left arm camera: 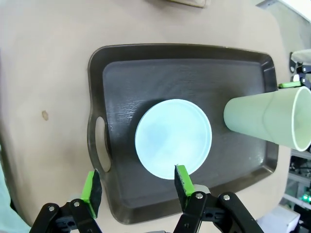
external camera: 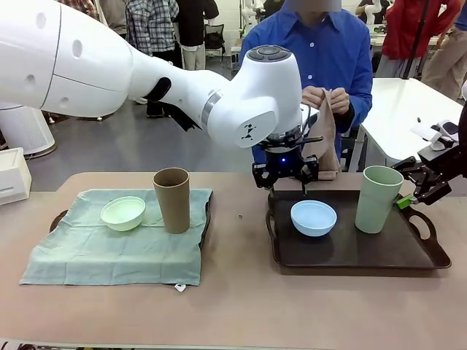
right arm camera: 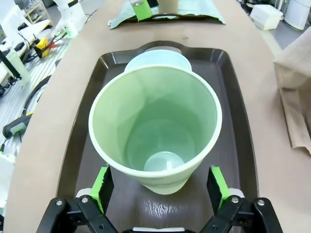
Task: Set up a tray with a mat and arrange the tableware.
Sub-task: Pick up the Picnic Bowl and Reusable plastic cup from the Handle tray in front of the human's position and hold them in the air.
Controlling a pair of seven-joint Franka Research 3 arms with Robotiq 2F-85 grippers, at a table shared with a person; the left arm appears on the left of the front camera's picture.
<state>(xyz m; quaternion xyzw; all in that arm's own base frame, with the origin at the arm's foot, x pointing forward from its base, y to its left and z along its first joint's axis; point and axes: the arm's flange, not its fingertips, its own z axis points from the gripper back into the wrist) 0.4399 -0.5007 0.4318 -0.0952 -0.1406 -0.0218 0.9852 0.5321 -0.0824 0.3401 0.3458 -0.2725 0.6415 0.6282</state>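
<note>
the blue bowl [external camera: 314, 217] sits left in the dark tray [external camera: 350, 254] and the green cup [external camera: 378, 198] stands upright near its right edge, with bare room between them. the left pincer [external camera: 287, 189] hangs open and empty over the tray's far left edge; the right pincer [external camera: 416, 192], open too, is just beside the green cup. the mint bowl [external camera: 122, 213] and upright brown cup [external camera: 172, 199] stand on the mat [external camera: 87, 251].
</note>
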